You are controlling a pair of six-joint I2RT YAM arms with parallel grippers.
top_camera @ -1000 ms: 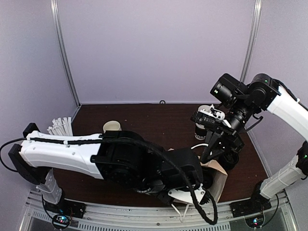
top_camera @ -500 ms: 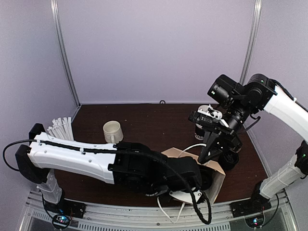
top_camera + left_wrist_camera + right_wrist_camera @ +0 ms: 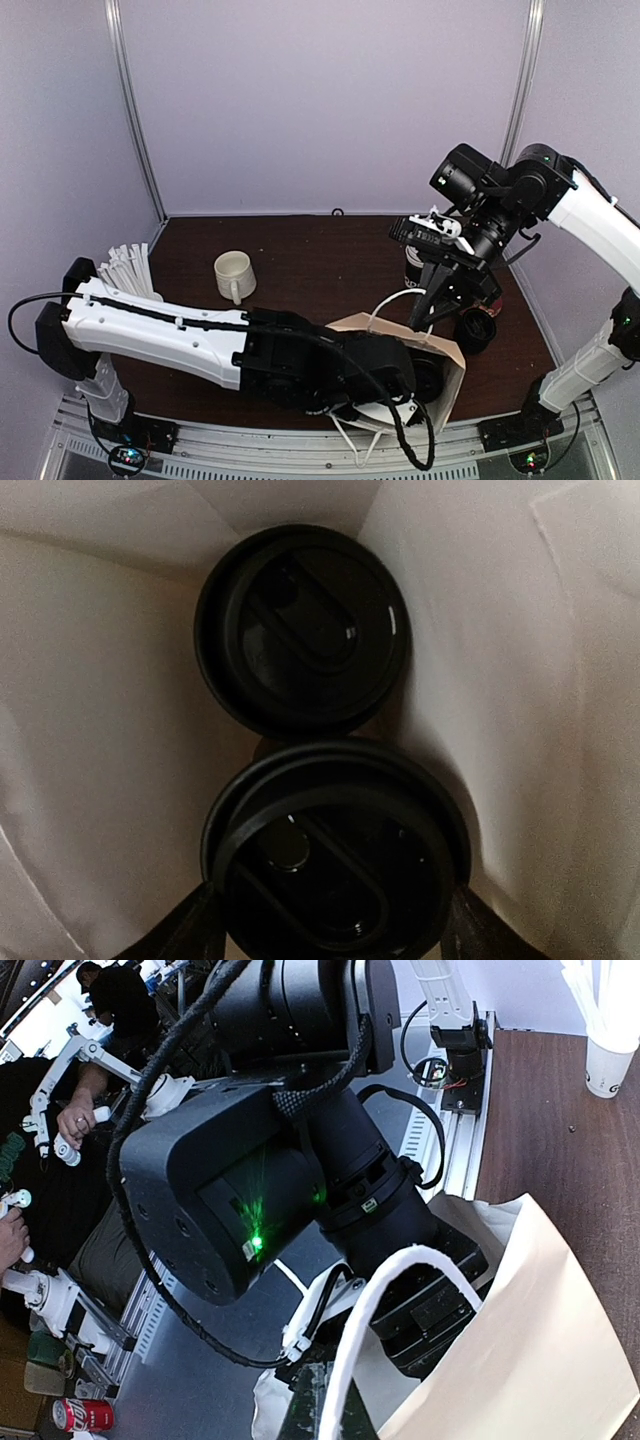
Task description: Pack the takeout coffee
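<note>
A brown paper bag (image 3: 455, 385) stands open at the near right of the table. My left gripper (image 3: 335, 925) is down inside it, hidden in the top view. Its fingers (image 3: 190, 930) sit on both sides of a lidded black cup (image 3: 335, 850) and hold it. A second black-lidded cup (image 3: 305, 630) stands just beyond it in the bag, lids almost touching. My right gripper (image 3: 422, 315) is shut on the bag's white handle (image 3: 398, 297) and holds it up. The handle (image 3: 400, 1290) loops from its jaws in the right wrist view.
Another black cup with white lettering (image 3: 413, 270) stands behind the right gripper. A black round object (image 3: 476, 330) lies right of the bag. A white mug (image 3: 234, 274) and a white cup of sticks (image 3: 125, 265) stand at the left. The left arm lies across the table's near side.
The left arm has dropped lower and pushed deeper into the bag, uncovering the white mug. The right gripper has stayed shut on the bag's handle, almost still.
</note>
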